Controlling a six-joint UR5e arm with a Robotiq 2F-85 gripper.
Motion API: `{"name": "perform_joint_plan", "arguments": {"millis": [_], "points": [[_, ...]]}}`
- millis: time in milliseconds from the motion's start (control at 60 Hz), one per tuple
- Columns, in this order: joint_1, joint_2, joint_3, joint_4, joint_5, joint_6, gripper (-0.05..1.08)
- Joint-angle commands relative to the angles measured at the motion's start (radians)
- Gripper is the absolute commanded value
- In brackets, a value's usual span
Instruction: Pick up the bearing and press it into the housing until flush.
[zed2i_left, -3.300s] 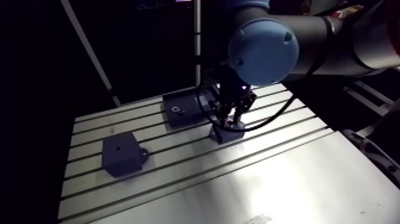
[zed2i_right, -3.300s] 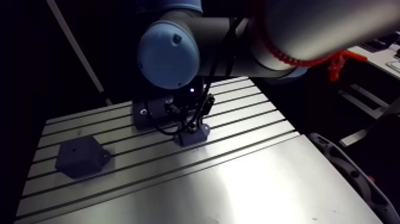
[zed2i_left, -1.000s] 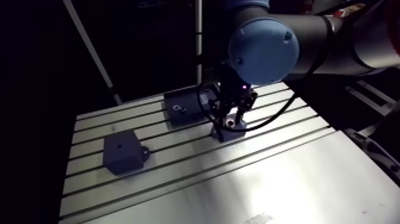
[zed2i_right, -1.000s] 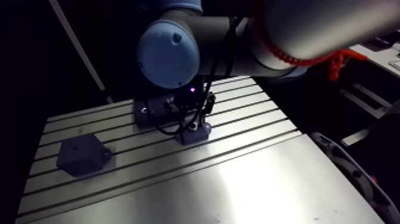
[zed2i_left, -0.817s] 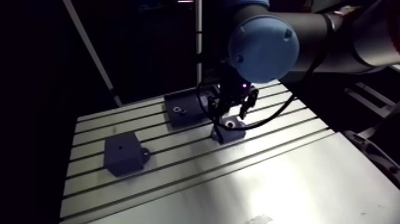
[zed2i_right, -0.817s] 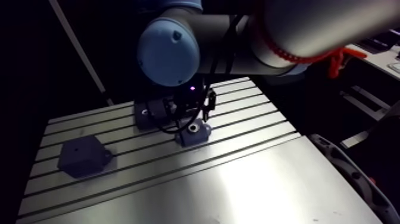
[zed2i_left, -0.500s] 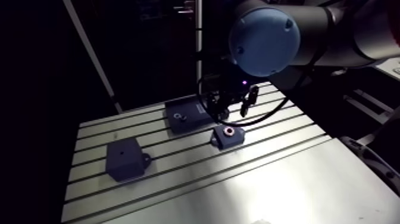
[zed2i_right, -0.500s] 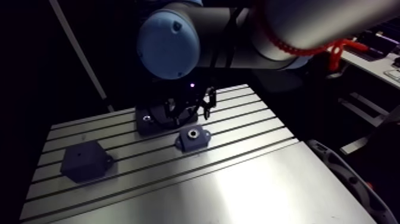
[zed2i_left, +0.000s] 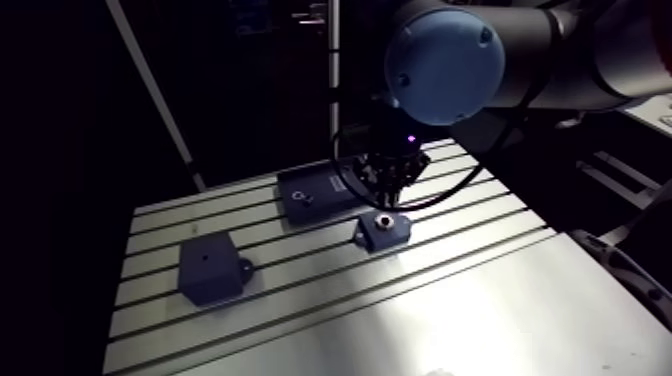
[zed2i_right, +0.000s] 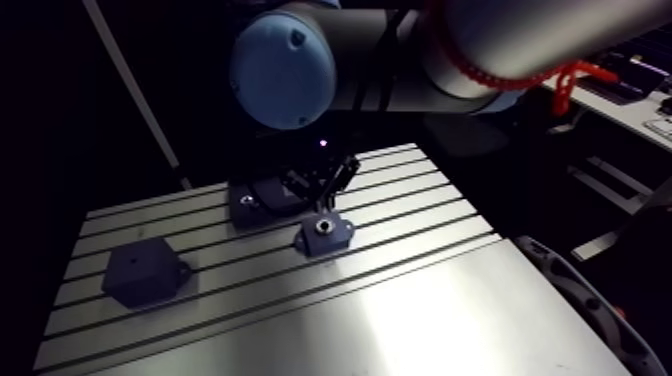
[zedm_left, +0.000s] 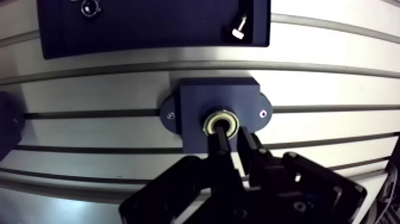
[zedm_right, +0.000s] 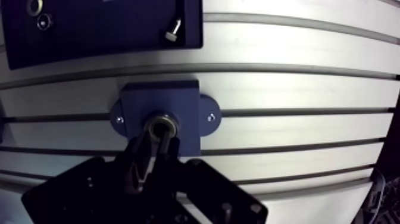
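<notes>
looks out over a slotted aluminium worktop (zed2i_left: 450, 300), brightest toward five o'clock from the housing in the arm view. shows the end effector (zedm_left: 233, 137) hung low above the middle of it, fingers pressed together and pinching nothing, tips just over the near rim of the bearing. finds a dark flat tray (zed2i_left: 325, 182) at about ten o'clock from the housing, near it, and a dark block (zed2i_left: 208, 268) between eight and nine o'clock, well apart. puts the housing (zedm_left: 196, 101) straight ahead of the fingertips in the wrist view, a dark body with two screwed ears sitting over a slot. places the bearing (zedm_left: 209, 124) already in the housing's bore, brass-coloured ring showing around a dark centre; cannot tell from here whether quite flush. leaves a small pin (zedm_left: 240, 27) lying on the tray beyond. judged as the pressing step, with picking and seating apparently done and closed fingers serving as a pusher. calls next for a straight descent, centred on the ring for even load, then a stop once level with the housing face; risks cocking the bearing if pushed off-centre.
</notes>
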Motion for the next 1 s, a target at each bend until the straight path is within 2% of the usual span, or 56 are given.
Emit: {"name": "perform_joint_plan", "arguments": {"millis": [17, 217, 1000], "points": [[0.000, 0.001, 0.005, -0.003, 0.000, 0.002, 1.08], [0.000, 0.004, 0.008, -0.006, 0.007, 0.001, 1.08], [-0.001, 0.038, 0.032, -0.043, 0.006, 0.000, 1.08]]}}
